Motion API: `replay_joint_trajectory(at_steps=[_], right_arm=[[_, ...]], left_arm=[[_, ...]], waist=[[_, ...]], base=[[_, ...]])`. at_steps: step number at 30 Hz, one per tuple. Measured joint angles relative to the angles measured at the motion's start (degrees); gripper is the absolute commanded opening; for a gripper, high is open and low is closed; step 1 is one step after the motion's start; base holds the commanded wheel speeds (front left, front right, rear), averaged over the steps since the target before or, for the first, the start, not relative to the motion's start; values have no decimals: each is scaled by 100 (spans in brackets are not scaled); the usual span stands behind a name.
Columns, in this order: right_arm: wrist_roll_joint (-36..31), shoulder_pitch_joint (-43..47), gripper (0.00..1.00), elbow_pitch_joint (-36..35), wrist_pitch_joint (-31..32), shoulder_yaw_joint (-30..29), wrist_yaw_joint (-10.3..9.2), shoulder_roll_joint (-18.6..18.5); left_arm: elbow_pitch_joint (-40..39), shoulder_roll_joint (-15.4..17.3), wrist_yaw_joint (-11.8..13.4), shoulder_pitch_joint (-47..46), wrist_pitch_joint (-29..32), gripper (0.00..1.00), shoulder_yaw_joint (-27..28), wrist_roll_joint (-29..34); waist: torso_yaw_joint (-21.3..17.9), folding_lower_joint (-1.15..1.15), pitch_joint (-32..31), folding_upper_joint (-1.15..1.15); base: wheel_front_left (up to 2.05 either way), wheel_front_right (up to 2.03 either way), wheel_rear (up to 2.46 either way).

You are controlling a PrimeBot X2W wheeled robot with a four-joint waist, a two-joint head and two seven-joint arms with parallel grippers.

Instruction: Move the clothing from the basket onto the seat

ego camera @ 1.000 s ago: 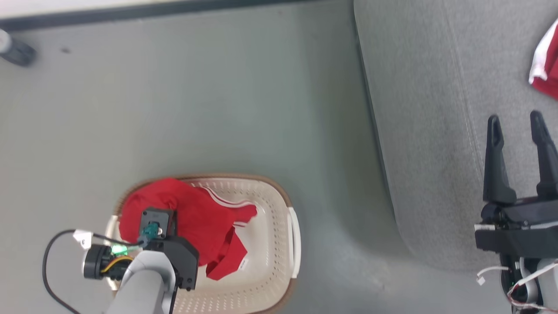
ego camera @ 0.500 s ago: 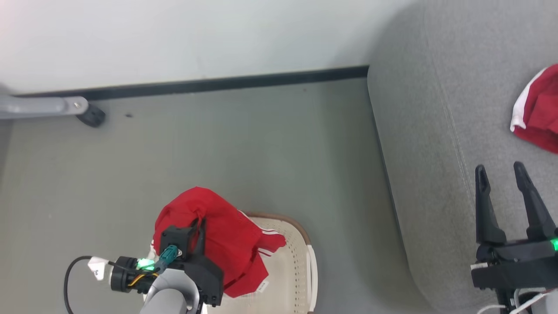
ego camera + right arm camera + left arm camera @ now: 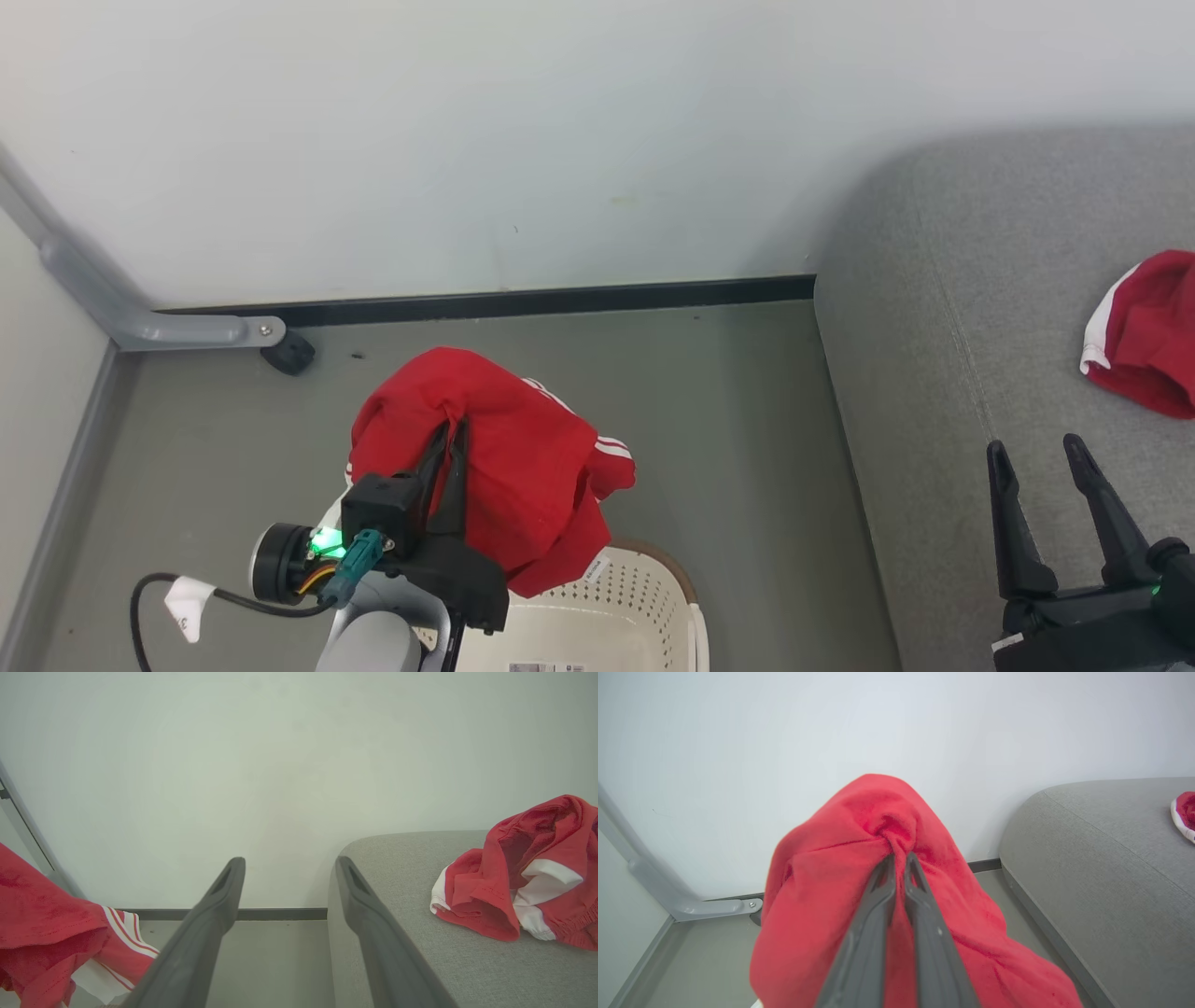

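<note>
A red garment [image 3: 504, 467] with thin white stripes hangs from my left gripper [image 3: 451, 431], which is shut on a bunched fold of it [image 3: 896, 833], lifted above the cream basket [image 3: 653, 607]. The basket shows at the bottom of the head view, a paper label [image 3: 546, 666] on its floor. A second red garment [image 3: 1144, 336] with white trim lies on the grey seat [image 3: 980, 308]; the right wrist view shows that garment [image 3: 528, 877] too. My right gripper [image 3: 1034, 450] stands open over the seat's near part, holding nothing.
A white wall with a dark baseboard [image 3: 523, 303] runs behind the grey floor [image 3: 747, 420]. A grey metal leg with a black foot [image 3: 289, 355] stands at the left by the wall. Bare floor lies between basket and seat.
My left gripper has lifted the red garment out of the basket. The head camera has tilted up, so the wall now shows and the basket has slid to the bottom edge.
</note>
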Motion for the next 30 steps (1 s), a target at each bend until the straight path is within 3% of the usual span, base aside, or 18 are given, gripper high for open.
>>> replay_joint_trajectory(at_steps=[16,30], right_arm=[[10,495,100,-145,300,202,0,48],[10,497,100,-327,446,548,77,151]], left_arm=[[-2689,178,47,307,-5,0,154,257],[-3863,204,43,252,-25,0,97,397]], waist=[[212,0,-750,1],[281,1,-892,1]], base=[[0,0,0],[0,0,0]])
